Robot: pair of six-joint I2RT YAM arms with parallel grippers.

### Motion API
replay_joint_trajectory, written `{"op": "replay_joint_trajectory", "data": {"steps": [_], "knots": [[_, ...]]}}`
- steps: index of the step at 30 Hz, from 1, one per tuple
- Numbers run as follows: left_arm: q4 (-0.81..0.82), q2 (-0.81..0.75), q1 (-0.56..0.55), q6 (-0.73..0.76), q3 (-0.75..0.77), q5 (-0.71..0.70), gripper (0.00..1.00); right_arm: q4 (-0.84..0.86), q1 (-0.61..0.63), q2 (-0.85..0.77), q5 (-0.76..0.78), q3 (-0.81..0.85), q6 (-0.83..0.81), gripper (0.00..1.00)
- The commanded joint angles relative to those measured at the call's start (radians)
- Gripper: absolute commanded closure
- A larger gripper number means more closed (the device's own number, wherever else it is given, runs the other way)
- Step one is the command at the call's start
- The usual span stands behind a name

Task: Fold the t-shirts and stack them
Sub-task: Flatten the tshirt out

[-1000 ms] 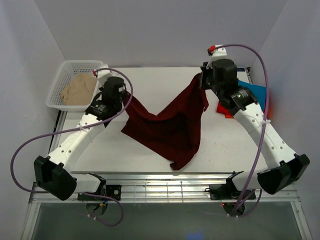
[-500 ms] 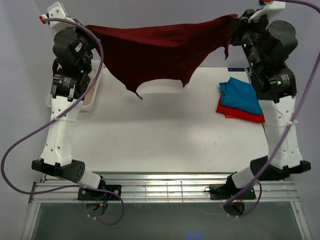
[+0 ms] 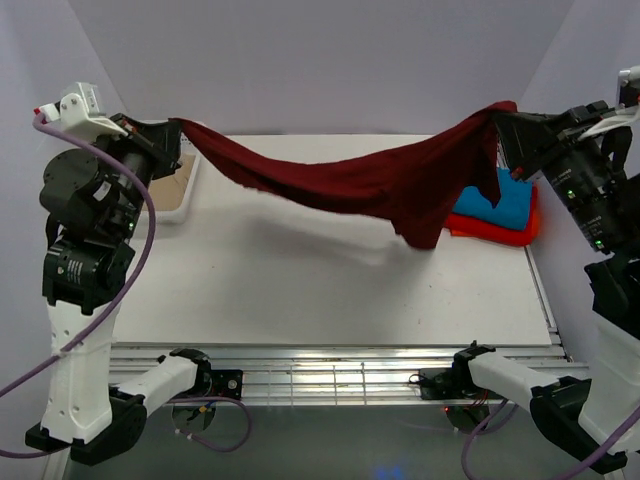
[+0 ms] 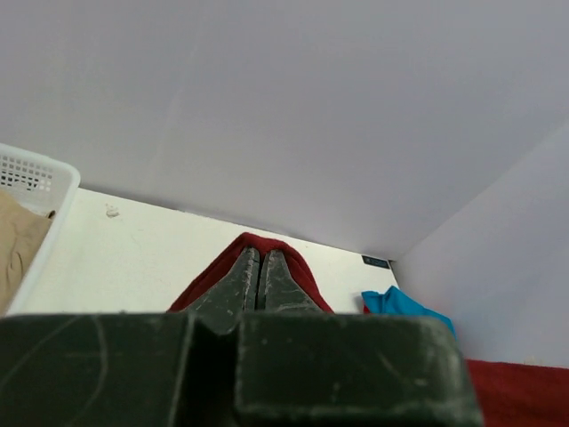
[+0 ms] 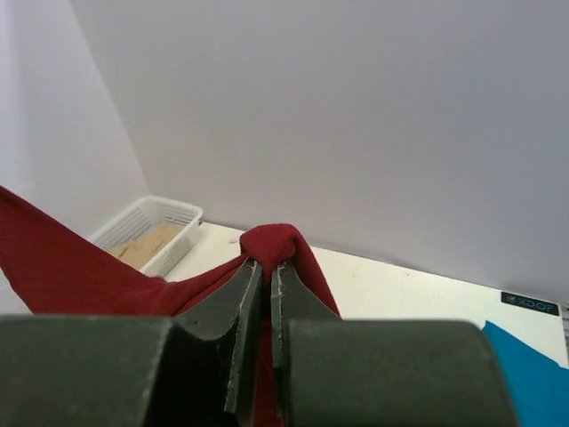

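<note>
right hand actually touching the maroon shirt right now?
Touching. The right wrist view shows the right hand shut on a bunched fold of the maroon shirt, with the cloth pinched between its jaws.

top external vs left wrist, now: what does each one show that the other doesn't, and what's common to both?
Top external only: the dark maroon cloth t-shirt strung in the air between the left gripper and the right gripper, sagging above the white table, with both arms in view.
Left wrist only: a close-up of the left fingers, pressed together on a bunch of the maroon cloth.
Both: the maroon shirt, the folded teal-blue shirt, and the white plastic mesh basket holding the beige shirt.
</note>
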Motion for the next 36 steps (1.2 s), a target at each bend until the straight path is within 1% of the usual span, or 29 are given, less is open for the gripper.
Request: {"op": "replay_joint_trajectory", "data": {"steps": [1,4,8,10,11,12,13,14,15,16,17,18,19,20,21,22,23,24,25,26,27,29,31,32,33,34,35,36], "knots": [[-0.068,-0.008,0.000,-0.021,0.051,0.041,1.00,-0.062,-0.001,0.001,-0.091,0.057,0.062,0.92],[-0.083,0.025,0.002,-0.017,0.077,0.030,1.00,-0.076,-0.001,0.013,-0.105,0.031,0.087,0.92],[-0.097,0.135,0.002,0.006,0.083,0.041,1.00,-0.069,-0.001,0.097,-0.105,-0.043,0.095,0.92],[-0.099,0.226,0.002,0.020,0.080,0.055,1.00,-0.052,-0.001,0.143,-0.103,-0.077,0.095,0.92],[-0.097,0.261,0.003,0.025,0.082,0.053,1.00,-0.047,-0.002,0.199,-0.094,-0.080,0.095,0.92],[-0.097,0.342,0.002,0.031,0.097,0.050,1.00,-0.032,-0.002,0.232,-0.088,-0.071,0.093,0.92],[-0.097,0.384,0.003,0.041,0.114,0.044,1.00,-0.023,-0.004,0.264,-0.082,-0.057,0.090,0.92],[-0.096,0.427,0.005,0.049,0.170,0.048,1.00,-0.016,-0.004,0.337,-0.069,-0.033,0.087,0.92],[-0.096,0.471,0.010,0.054,0.210,0.053,1.00,-0.007,-0.005,0.374,-0.066,0.000,0.081,0.92],[-0.102,0.557,0.013,0.058,0.261,0.056,1.00,0.011,-0.011,0.410,-0.066,0.088,0.075,0.92],[-0.117,0.602,0.023,0.064,0.328,0.074,1.00,0.011,-0.017,0.488,-0.066,0.151,0.075,0.92],[-0.155,0.646,0.026,0.066,0.502,0.081,1.00,0.007,-0.025,0.532,-0.072,0.228,0.078,0.92],[-0.181,0.736,0.031,0.071,0.605,0.084,1.00,-0.004,-0.056,0.571,-0.088,0.382,0.085,0.92],[-0.204,0.780,0.042,0.074,0.714,0.093,1.00,-0.001,-0.079,0.630,-0.142,0.440,0.120,0.92],[-0.218,0.812,0.051,0.072,0.814,0.102,1.00,0.011,-0.103,0.645,-0.178,0.478,0.146,0.92],[-0.194,0.821,0.062,0.066,0.902,0.116,1.00,0.035,-0.154,0.645,-0.239,0.485,0.174,0.92],[-0.159,0.793,0.088,0.057,0.877,0.140,1.00,0.119,-0.178,0.605,-0.264,0.421,0.224,0.92],[-0.107,0.748,0.100,0.048,0.819,0.150,1.00,0.166,-0.198,0.575,-0.281,0.372,0.242,0.92],[-0.008,0.699,0.111,0.049,0.682,0.154,1.00,0.204,-0.224,0.547,-0.284,0.327,0.252,0.92],[0.028,0.614,0.117,0.052,0.627,0.144,1.00,0.239,-0.231,0.504,-0.280,0.280,0.253,0.92],[0.064,0.582,0.118,0.063,0.585,0.136,1.00,0.241,-0.237,0.489,-0.276,0.270,0.246,0.92],[0.069,0.517,0.118,0.072,0.489,0.134,1.00,0.235,-0.243,0.441,-0.266,0.233,0.236,0.92],[0.084,0.478,0.118,0.084,0.401,0.142,1.00,0.231,-0.245,0.397,-0.261,0.112,0.222,0.92],[0.092,0.458,0.118,0.087,0.290,0.141,1.00,0.237,-0.243,0.337,-0.261,0.054,0.216,0.92],[0.107,0.421,0.118,0.092,0.228,0.140,1.00,0.252,-0.243,0.303,-0.257,-0.088,0.213,0.92],[0.115,0.406,0.120,0.098,0.164,0.153,1.00,0.255,-0.245,0.271,-0.249,-0.163,0.207,0.92],[0.122,0.391,0.118,0.101,0.023,0.154,1.00,0.258,-0.245,0.204,-0.231,-0.245,0.205,0.92],[0.133,0.366,0.118,0.104,-0.049,0.183,1.00,0.264,-0.243,0.165,-0.226,-0.423,0.203,0.92]]}}
